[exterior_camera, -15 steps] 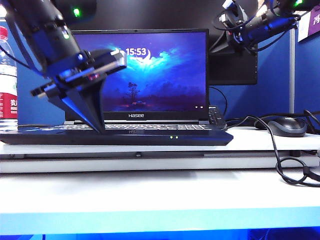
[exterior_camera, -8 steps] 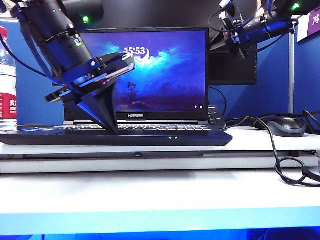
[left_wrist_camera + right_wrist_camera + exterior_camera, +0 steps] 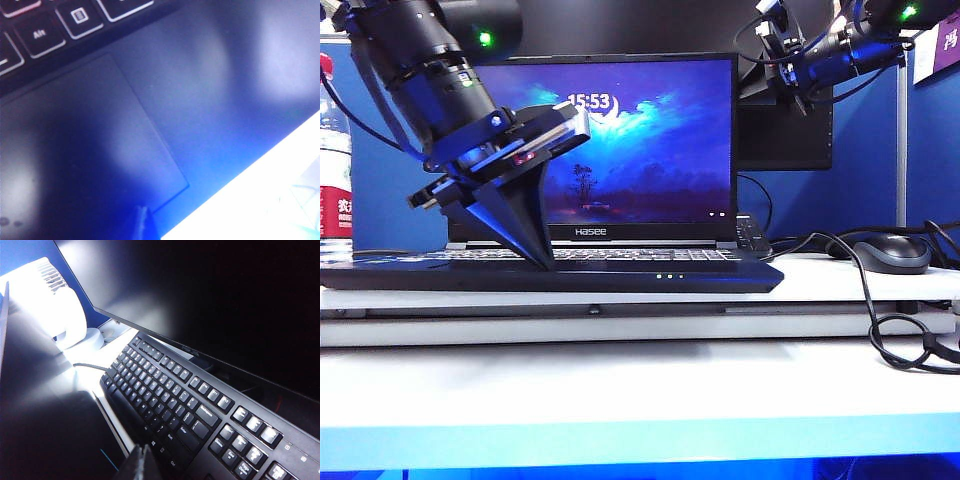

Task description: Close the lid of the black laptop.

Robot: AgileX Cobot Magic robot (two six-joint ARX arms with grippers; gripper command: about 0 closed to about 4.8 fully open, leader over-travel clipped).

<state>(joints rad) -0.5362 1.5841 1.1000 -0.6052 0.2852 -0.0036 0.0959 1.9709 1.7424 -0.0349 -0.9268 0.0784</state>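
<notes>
The black laptop (image 3: 620, 276) stands open on the white desk, its lid (image 3: 650, 140) upright with the screen lit and "Hasee" on the bezel. My left gripper (image 3: 542, 260) points down in front of the screen's left half, shut, tips at the palm rest. The left wrist view shows its shut tips (image 3: 142, 214) by the corner of the touchpad (image 3: 85, 145). My right gripper (image 3: 760, 85) hangs behind the lid's upper right corner. In the right wrist view it (image 3: 143, 454) is shut and empty, beside the lid's plain black back (image 3: 45, 430).
Behind the laptop stand a black monitor (image 3: 210, 300), a separate black keyboard (image 3: 200, 410) and a white fan (image 3: 50, 305). A mouse (image 3: 892, 252) and looped cables (image 3: 895, 335) lie at the right, a water bottle (image 3: 334, 170) at the far left.
My left gripper has shifted right along the palm rest, then barely moved. The right gripper has edged left toward the lid's corner. The lid still stands upright.
</notes>
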